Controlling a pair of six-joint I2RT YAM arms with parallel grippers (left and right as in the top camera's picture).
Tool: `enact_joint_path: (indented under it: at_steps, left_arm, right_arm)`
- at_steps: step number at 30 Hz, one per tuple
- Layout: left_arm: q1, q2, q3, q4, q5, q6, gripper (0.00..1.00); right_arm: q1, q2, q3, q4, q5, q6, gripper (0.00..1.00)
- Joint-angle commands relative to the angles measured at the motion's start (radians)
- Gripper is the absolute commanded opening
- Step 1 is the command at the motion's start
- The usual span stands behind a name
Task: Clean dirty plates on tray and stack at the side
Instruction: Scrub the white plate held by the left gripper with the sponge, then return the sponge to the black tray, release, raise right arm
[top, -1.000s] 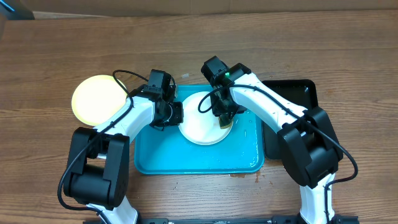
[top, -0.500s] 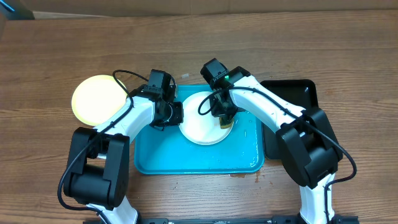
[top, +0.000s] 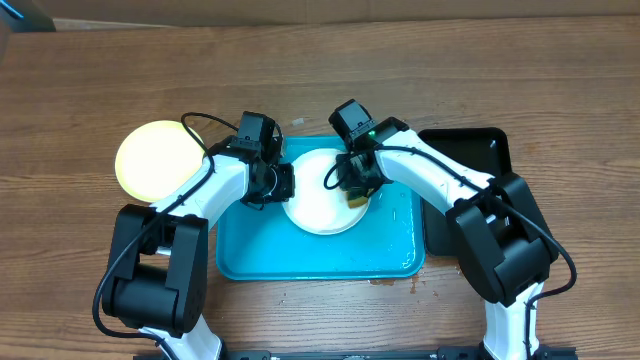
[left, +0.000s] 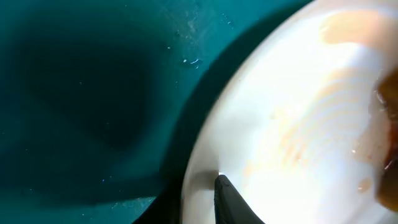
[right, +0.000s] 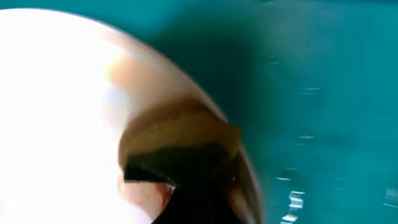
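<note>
A white plate lies on the turquoise tray. My left gripper is part open at the plate's left rim; in the left wrist view a dark finger lies over the rim of the plate, which has pale orange smears. My right gripper is shut on a yellow-and-dark sponge and presses it on the right side of the plate. A pale yellow-green plate lies on the table to the left of the tray. I see no second white plate.
A narrower black tray lies right of the turquoise tray, under my right arm. The turquoise tray floor shows water drops. The brown wooden table extends behind the trays.
My right gripper has slid the sponge slightly across the plate, and the plate has shifted a little to the left. The left arm has stayed in place.
</note>
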Motion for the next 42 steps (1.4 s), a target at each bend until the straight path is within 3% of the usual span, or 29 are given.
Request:
enact_joint_path:
  at_steps: [1, 9, 14, 18, 25, 30, 35, 42]
  left_arm:
    - [-0.002, 0.02, 0.0, -0.004, -0.013, -0.004, 0.19]
    - [-0.002, 0.02, 0.0, -0.005, -0.013, -0.004, 0.19]
    - [-0.002, 0.02, 0.0, -0.006, -0.013, -0.004, 0.2]
    - [-0.002, 0.02, 0.0, -0.006, -0.013, -0.004, 0.2]
    - [-0.002, 0.02, 0.0, -0.006, -0.013, -0.004, 0.21]
    - [-0.002, 0.02, 0.0, -0.006, -0.013, -0.004, 0.33]
    - [-0.002, 0.02, 0.0, -0.006, -0.013, -0.004, 0.34]
    - [-0.002, 0.02, 0.0, -0.006, -0.013, -0.003, 0.35]
  right_arm:
    - [0.01, 0.032, -0.037, 0.023, -0.262, -0.019, 0.04]
    - [-0.082, 0.031, 0.102, 0.019, -0.673, -0.113, 0.04]
    - [-0.18, 0.018, 0.219, -0.087, -0.708, -0.114, 0.04]
    - [-0.254, -0.023, 0.262, -0.204, -0.705, -0.211, 0.04]
    - [-0.408, -0.121, 0.263, -0.432, -0.38, -0.243, 0.04]
    - [-0.502, -0.128, 0.245, -0.534, -0.093, -0.201, 0.04]
    - [-0.531, -0.128, 0.164, -0.518, 0.091, -0.171, 0.04]
    - [-0.531, -0.127, 0.03, -0.386, 0.101, -0.171, 0.07]
